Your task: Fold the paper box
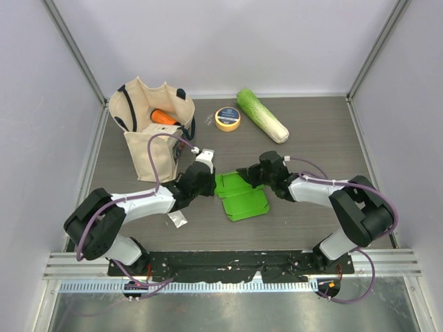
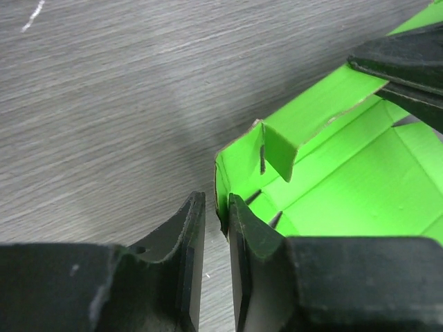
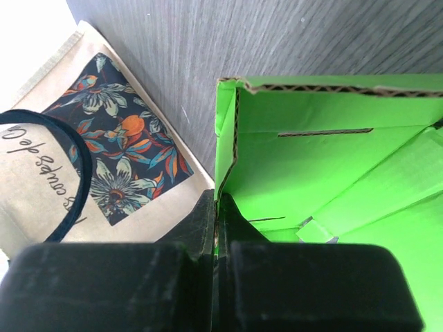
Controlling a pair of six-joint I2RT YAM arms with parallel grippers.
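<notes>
Fingers (image 2: pixel 185 232) of the left gripper (image 2: pixel 216 202) are standing narrowly parted, with a corner wall of the paper box (image 2: pixel 332 200) sitting right at their tips; we cannot tell whether they are touching it. We are observing the right gripper (image 3: pixel 217 202) pinching the far wall edge of the paper box. Both arms are lying low over the table (image 1: pixel 325 138), the left arm (image 1: pixel 138 202) stretching right and the right arm (image 1: pixel 325 190) bending at its elbow and stretching left. One paper box is resting mid-table between two grippers. We are counting one tote bag (image 1: pixel 149 142), one tape roll (image 1: pixel 228 118) and one cabbage (image 1: pixel 263 116) farther back.
</notes>
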